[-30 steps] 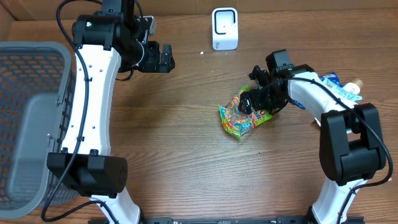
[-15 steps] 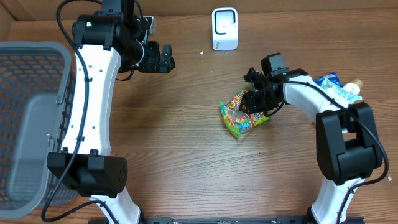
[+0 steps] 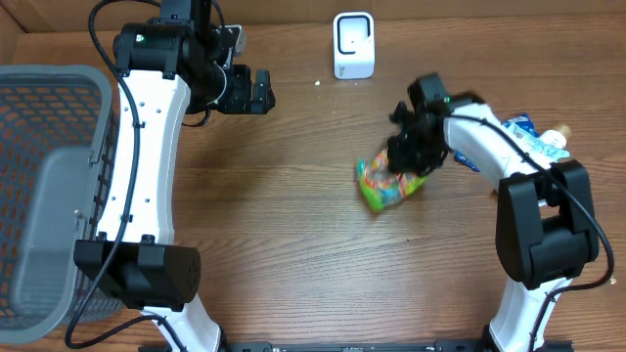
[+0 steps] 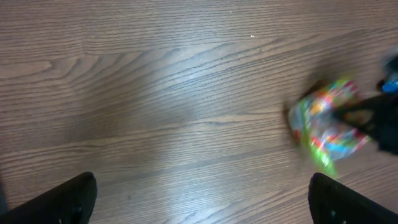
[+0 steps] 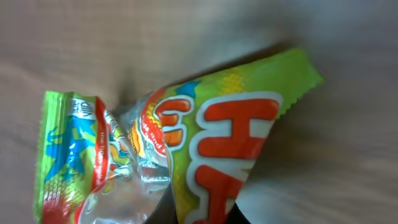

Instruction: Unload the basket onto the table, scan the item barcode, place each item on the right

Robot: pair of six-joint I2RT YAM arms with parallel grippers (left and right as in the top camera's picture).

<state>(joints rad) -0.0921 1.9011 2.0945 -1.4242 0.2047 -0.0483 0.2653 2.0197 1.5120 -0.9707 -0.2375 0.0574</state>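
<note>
Item: snack packet (image 3: 389, 184), crumpled green foil, toward 3 o'clock of the bench (image 3: 293, 244) centre and pinched at its upper edge by the right gripper (image 3: 409, 156), closed on the foil. Left gripper (image 3: 262, 91): spread wide, empty, at 10 o'clock. Scanner (image 3: 353, 45): 12 o'clock edge. Handling: lift clear, keep the foil taut, turn the barcode face — none showing yet — squarely to the scanner.

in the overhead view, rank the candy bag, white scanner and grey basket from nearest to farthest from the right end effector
1. candy bag: gripped in the right end effector, right of the table's centre.
2. white scanner: at the back edge, near the middle.
3. grey basket: far left side of the table.
</note>
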